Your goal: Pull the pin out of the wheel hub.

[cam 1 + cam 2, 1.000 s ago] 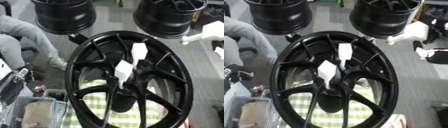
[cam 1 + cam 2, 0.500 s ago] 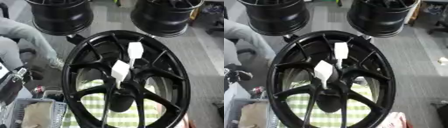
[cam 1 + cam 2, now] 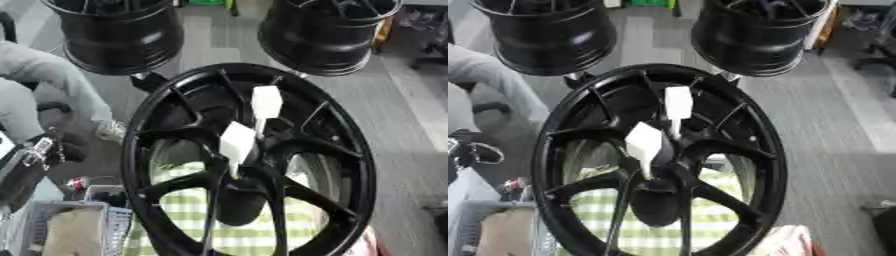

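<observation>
The black wheel [image 3: 249, 165] lies below the camera on a green checked cloth [image 3: 254, 235], and two white pins stand in its hub: the nearer pin [image 3: 236, 145] just left of centre, the farther pin [image 3: 266, 104] up and to its right. Both run up out of the hub, their flat white heads towards the camera and thin stems going down between the spokes, so a pull would likely follow that axis, up and away from the hub. Only the left robot hand shows, at the far left edge of both views, so which is nearer, the right one's pose, and whether it is open or closed cannot be told
</observation>
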Tool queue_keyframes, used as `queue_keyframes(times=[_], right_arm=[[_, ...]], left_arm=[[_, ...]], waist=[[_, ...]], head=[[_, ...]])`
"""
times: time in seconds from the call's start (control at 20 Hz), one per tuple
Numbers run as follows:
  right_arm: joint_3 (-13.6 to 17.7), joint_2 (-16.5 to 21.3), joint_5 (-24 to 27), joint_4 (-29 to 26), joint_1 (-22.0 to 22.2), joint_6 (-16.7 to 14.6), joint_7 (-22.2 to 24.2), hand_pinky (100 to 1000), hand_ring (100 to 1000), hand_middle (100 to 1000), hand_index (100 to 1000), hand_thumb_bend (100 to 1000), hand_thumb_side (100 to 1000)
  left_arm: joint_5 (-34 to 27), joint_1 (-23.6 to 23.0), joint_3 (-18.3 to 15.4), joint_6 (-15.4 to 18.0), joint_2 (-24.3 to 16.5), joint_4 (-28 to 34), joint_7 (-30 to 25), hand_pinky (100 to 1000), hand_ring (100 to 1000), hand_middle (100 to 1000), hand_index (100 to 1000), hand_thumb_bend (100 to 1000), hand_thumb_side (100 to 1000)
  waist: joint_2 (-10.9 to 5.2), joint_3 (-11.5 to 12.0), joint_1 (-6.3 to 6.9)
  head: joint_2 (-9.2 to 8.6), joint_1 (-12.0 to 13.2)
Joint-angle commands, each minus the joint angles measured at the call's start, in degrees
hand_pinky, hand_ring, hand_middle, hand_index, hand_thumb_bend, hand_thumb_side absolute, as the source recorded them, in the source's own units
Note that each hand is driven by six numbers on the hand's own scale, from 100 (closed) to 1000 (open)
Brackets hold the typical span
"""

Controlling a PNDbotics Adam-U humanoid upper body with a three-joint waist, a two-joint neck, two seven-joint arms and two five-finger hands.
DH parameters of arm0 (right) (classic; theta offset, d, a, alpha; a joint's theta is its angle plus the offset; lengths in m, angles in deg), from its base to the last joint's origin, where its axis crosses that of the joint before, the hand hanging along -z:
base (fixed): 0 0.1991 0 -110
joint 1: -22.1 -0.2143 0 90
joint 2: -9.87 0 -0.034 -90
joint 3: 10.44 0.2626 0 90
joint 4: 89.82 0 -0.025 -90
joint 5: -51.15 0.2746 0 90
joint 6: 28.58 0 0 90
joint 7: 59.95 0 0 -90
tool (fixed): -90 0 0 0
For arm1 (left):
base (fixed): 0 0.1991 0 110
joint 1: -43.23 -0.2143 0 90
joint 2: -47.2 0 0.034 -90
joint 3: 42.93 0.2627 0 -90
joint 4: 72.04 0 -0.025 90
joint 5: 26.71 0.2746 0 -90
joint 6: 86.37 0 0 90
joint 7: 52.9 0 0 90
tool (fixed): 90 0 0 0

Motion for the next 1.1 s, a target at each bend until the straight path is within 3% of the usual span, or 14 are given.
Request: queue_keyframes(times=[0.05, 0.55, 0.75, 1.1], right_arm=[[0.2, 1.1, -0.7, -1.0, -0.4, 0.4, -0.7, 666, 707, 780, 959, 100, 525], [-0.6, -0.1, 0.2, -1.6, -1.1, -1.1, -2.1, 640, 674, 737, 950, 100, 516], [-2.5, -1.9, 1.6, -4.4, -1.4, -4.2, -4.4, 621, 647, 712, 942, 100, 488], [-9.1, -8.3, 4.1, -9.6, -2.9, -11.7, -5.3, 605, 630, 687, 931, 100, 540]], left_arm=[[-0.2, 0.3, -0.3, -0.1, -0.8, 1.1, 0.0, 714, 617, 642, 706, 100, 842], [-0.2, 0.4, -0.2, -0.1, -0.8, 1.2, -0.1, 714, 618, 643, 705, 100, 842], [-0.3, 0.5, -0.2, 0.1, -0.7, 1.2, -0.1, 714, 618, 643, 705, 100, 840], [-0.6, 0.7, 0.0, 0.3, -0.3, 1.0, -0.4, 715, 618, 643, 705, 100, 839]], waist=[[-0.57, 0.0, 0.02], [-0.48, 0.2, 0.01], [-0.50, 0.4, 0.34], [-0.45, 0.8, 0.92]], head=[[-0.15, -0.1], [-0.15, 0.1], [-0.15, 0.2], [-0.15, 0.2]])
